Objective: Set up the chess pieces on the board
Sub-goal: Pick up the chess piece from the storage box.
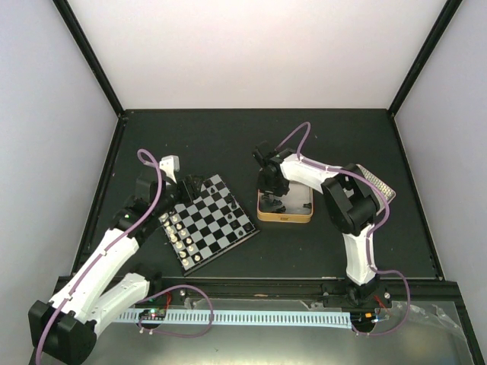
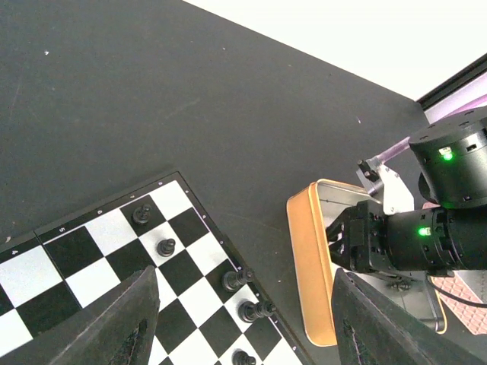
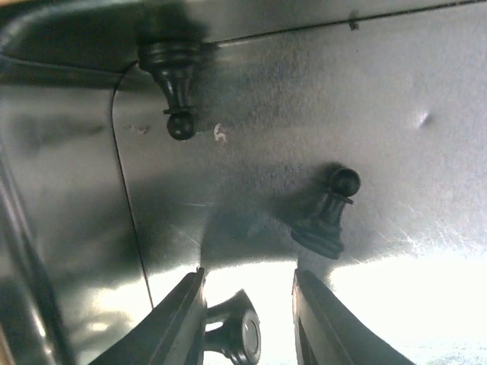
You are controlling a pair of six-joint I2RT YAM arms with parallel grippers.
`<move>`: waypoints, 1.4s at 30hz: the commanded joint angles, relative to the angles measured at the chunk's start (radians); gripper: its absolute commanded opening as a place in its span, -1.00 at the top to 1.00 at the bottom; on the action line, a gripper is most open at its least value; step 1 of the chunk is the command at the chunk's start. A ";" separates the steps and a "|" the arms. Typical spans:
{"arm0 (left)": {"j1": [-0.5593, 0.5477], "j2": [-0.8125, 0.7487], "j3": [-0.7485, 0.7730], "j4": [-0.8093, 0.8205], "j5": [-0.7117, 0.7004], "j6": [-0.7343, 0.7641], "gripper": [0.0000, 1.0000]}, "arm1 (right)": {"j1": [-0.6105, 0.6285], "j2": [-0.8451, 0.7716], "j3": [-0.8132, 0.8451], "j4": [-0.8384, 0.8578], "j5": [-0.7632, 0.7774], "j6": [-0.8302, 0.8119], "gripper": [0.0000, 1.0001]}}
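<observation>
The board (image 1: 199, 213) lies left of centre, turned at an angle. Several black chess pieces (image 1: 242, 222) stand along its right edge; the left wrist view shows some of them (image 2: 236, 279) upright. My left gripper (image 1: 190, 186) hovers open and empty over the board's far corner (image 2: 243, 331). My right gripper (image 1: 271, 199) is down inside the gold-rimmed tin (image 1: 302, 218). In the right wrist view it is open (image 3: 247, 327), with one black piece (image 3: 236, 333) lying between its fingers against the left one. Two more black pawns (image 3: 327, 217) (image 3: 171, 84) lie on the tin floor.
Cream-white pieces (image 1: 181, 237) line the board's near-left edge. The tin's gold wall (image 2: 308, 266) lies just right of the board. A patterned lid (image 1: 378, 183) lies behind the right arm. Black rails edge the dark table (image 1: 190, 141).
</observation>
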 commanded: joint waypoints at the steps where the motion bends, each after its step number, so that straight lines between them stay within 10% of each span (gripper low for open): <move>1: 0.006 -0.006 -0.003 0.027 0.016 0.013 -0.27 | 0.004 -0.039 0.003 -0.012 -0.012 0.009 0.35; 9: 0.007 -0.009 -0.007 0.023 0.017 0.014 -0.27 | 0.013 -0.026 -0.005 0.028 -0.056 0.081 0.30; 24: 0.007 -0.003 -0.015 0.033 0.005 0.022 -0.29 | 0.012 -0.241 -0.246 0.186 -0.170 -0.511 0.25; 42: 0.007 0.024 -0.011 0.038 0.007 0.017 -0.29 | 0.025 -0.090 -0.116 0.143 -0.027 -0.621 0.21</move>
